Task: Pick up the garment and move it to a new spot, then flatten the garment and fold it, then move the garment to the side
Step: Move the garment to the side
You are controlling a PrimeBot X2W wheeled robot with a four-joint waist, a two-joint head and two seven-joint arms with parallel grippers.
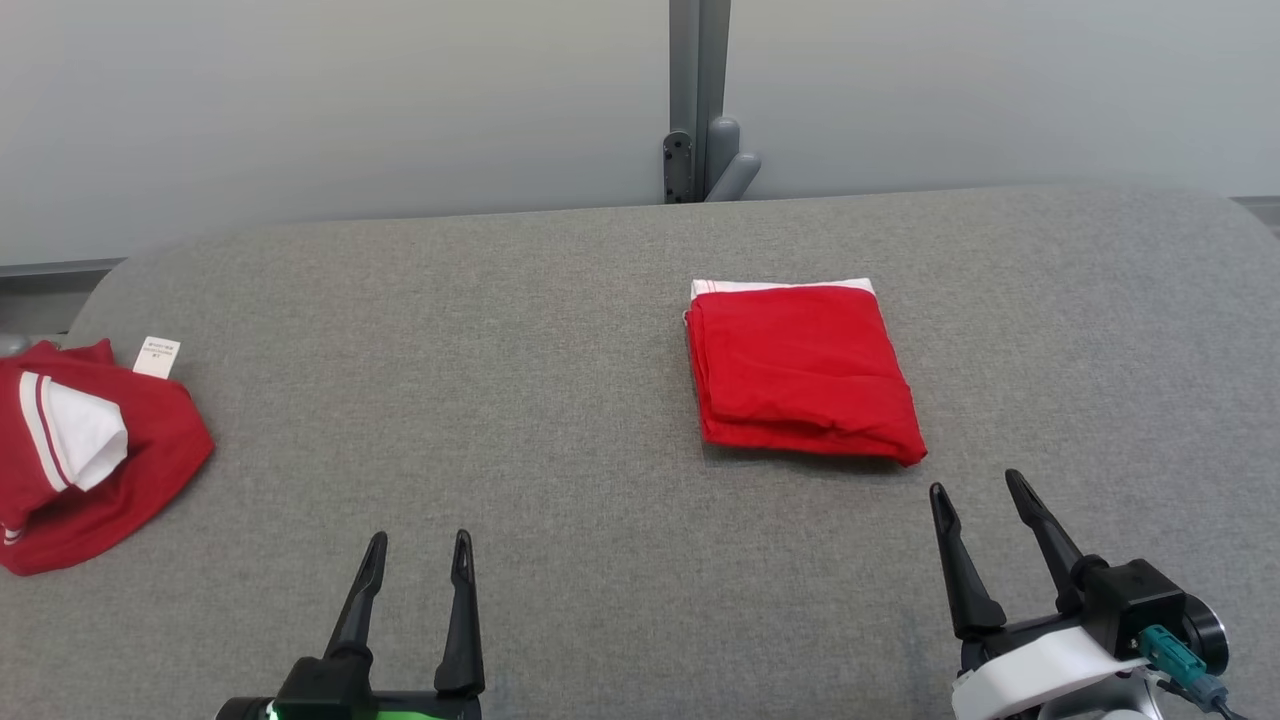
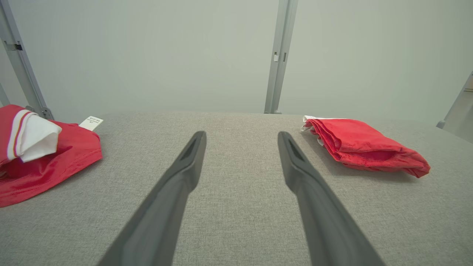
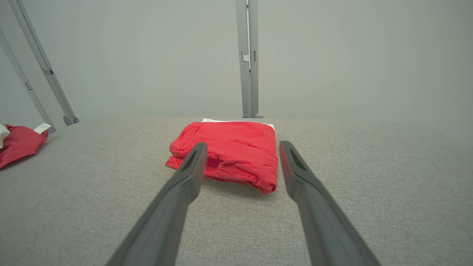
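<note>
Surface: grey woven cloth top (image 1: 560, 600) before a pale wall (image 1: 300, 100), with a grey post (image 1: 698, 90) standing behind its far edge.
Left gripper (image 1: 420, 540): released, fingers spread, nothing between them, poised over bare cloth.
Right gripper (image 1: 975, 483): released, fingers spread and empty, tips apart from any fabric.
Folded red garment (image 1: 800, 375): a neat rectangle with a white strip along its far edge. It lies flat just ahead of the Right gripper's tips without touching them, and well ahead and to the right of the Left gripper.
Crumpled red garment (image 1: 90, 460): white striped trim, bunched well off to the left of the Left gripper, near the surface's left edge.
Tag (image 1: 157, 357): white, at the far side of the Crumpled red garment.
</note>
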